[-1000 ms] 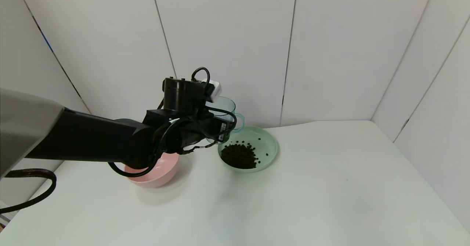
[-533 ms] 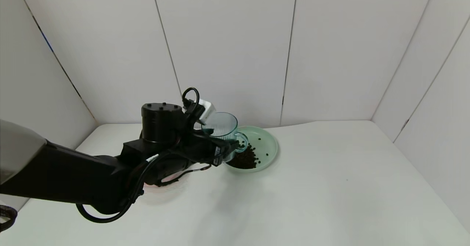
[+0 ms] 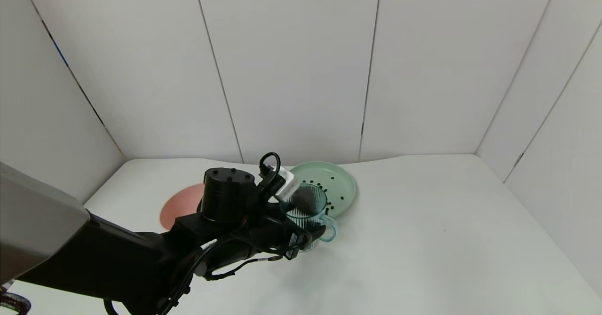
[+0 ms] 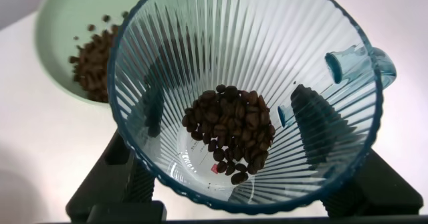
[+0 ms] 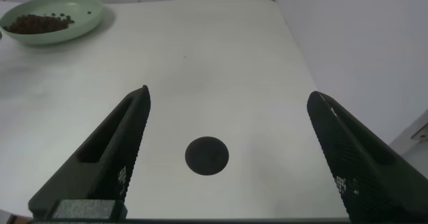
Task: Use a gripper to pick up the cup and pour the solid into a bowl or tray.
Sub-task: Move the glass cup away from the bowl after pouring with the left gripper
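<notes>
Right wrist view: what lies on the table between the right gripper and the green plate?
A dark round spot: the right wrist view shows it on the white table between the right gripper and the green plate.

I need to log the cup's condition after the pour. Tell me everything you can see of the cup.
The cup is transparent blue-grey plastic or glass by its look, ribbed all round, with a small blue loop handle. It stands roughly upright, mouth up, clamped between the fingers of the left gripper, just in front of the green plate. In the left wrist view, brown beans show at its bottom.
</notes>
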`<state>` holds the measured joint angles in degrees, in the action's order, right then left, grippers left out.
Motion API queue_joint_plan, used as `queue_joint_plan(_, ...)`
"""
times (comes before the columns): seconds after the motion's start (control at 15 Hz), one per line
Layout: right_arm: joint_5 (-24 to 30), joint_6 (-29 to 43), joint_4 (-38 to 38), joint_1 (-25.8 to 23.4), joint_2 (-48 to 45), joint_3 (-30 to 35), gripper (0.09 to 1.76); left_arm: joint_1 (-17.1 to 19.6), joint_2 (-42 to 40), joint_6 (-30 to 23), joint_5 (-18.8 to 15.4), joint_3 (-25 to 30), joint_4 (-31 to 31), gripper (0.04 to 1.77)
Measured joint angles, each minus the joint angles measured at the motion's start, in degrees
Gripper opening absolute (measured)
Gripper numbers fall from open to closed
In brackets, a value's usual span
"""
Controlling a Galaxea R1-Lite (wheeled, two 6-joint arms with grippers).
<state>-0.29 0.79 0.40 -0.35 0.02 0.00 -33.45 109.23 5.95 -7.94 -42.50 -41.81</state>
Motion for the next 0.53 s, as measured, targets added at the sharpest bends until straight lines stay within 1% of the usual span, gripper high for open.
queue_joint_plan(0.13,0.0,0.0,0.0,0.0,0.0,0.0,1.71,-0.6,0.0,0.0,-2.2,1.5,-0.7,1.3)
queue_joint_plan(0.27,0.0,0.0,0.0,0.0,0.0,0.0,1.71,-0.9,0.1,0.4,-3.9,3.5,-3.4,1.3)
queue_joint_plan(0.53,0.0,0.0,0.0,0.0,0.0,0.0,1.71,-0.6,0.3,3.4,-7.9,10.1,-9.2,1.3)
